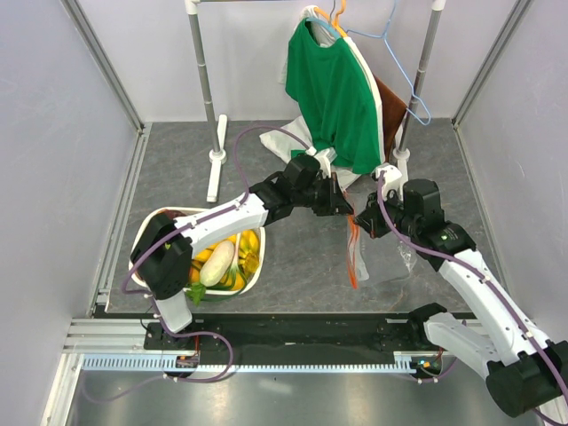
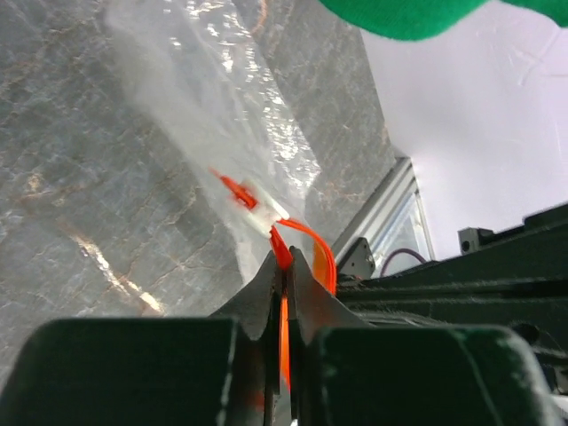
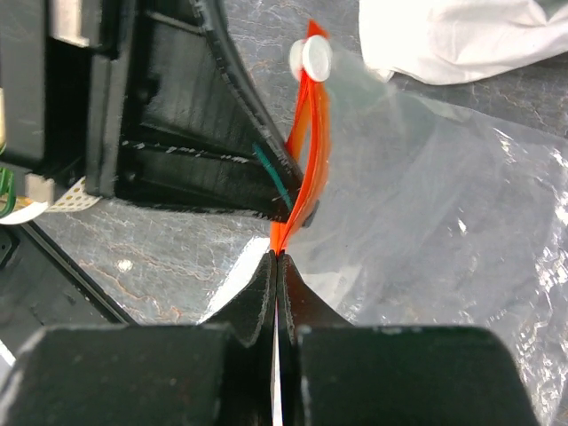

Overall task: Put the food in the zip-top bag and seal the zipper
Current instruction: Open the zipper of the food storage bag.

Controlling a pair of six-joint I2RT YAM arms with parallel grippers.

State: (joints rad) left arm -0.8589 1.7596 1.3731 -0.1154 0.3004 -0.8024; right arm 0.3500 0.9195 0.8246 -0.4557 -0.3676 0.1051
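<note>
Your left claw (image 2: 284, 264) and right claw (image 3: 275, 259) each pinch the zipper (image 3: 308, 160), likely to spread the bag (image 3: 444, 231) mouth for the food (image 1: 218, 262).

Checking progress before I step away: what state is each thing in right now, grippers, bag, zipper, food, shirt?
Left gripper: shut on zipper.
Right gripper: shut on zipper.
Zipper: unsealed, strips bowed apart.
Bag: held up off the table, no food inside.
Food: in the basket.
Shirt: hanging up.
</note>
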